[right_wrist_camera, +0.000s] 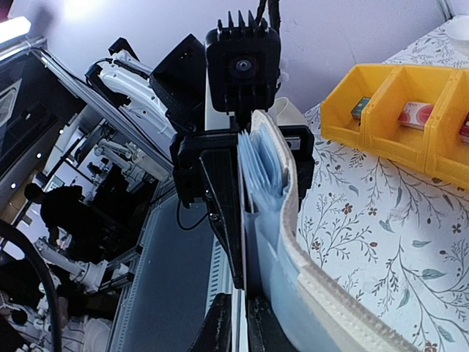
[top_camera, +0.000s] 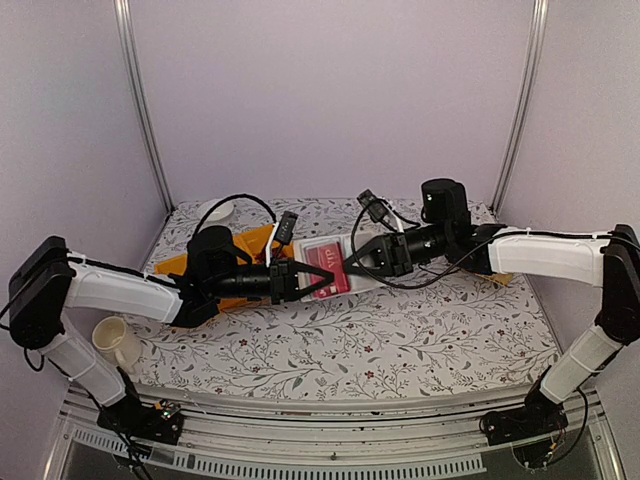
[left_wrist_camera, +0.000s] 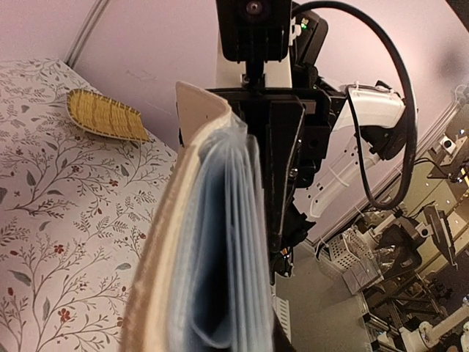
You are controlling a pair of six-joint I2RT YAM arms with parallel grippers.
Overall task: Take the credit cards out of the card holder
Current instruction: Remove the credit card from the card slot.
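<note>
The card holder [top_camera: 337,262] hangs above the table's middle, held from both sides. My left gripper [top_camera: 298,281] is shut on its left edge. In the left wrist view the holder [left_wrist_camera: 198,279], with its whitish cover and pale blue leaves, fills the centre and hides my own fingers. A red credit card [top_camera: 322,266] shows in the holder's open face. My right gripper [top_camera: 362,262] meets its right edge. In the right wrist view the right gripper [right_wrist_camera: 242,326] has its fingers nearly together on a thin pinkish card edge [right_wrist_camera: 240,242], beside the holder's blue leaves [right_wrist_camera: 264,169].
Yellow bins [right_wrist_camera: 388,110] holding small boxes stand behind the left arm, also seen from above as yellow bins [top_camera: 250,245]. A straw basket [left_wrist_camera: 106,116] lies near the right arm. A white cup [top_camera: 118,342] sits at the near left and a white bowl [top_camera: 215,211] at the back left.
</note>
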